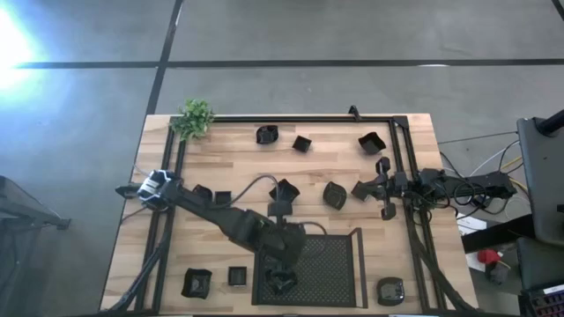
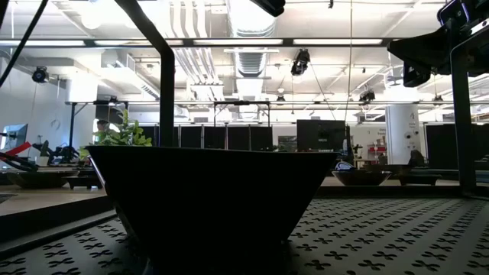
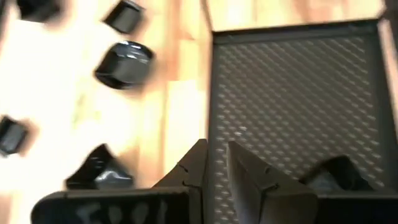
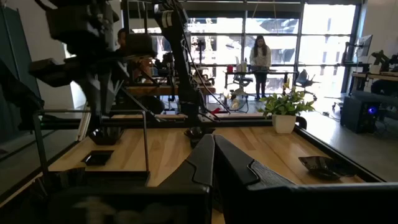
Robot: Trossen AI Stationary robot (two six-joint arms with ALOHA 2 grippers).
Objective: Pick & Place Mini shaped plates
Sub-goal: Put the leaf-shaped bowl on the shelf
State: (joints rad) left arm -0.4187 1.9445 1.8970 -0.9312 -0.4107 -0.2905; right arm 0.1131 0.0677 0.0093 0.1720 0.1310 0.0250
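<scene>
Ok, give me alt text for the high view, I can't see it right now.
The left gripper hangs over the mesh tray, where one mini plate lies. The right gripper waits shut at the table's right side, more plates scattered across the wood.

A grey concrete floor [image 1: 352, 35] crossed by dark seams is seen around the wooden worktop [image 1: 229, 167]. Beyond it, tall windows [image 4: 273, 37], ceiling ducts [image 2: 248, 46], strip lights [image 2: 344, 42] and desks [image 4: 261, 73] are shown, with a person [image 4: 259, 56] standing.
</scene>
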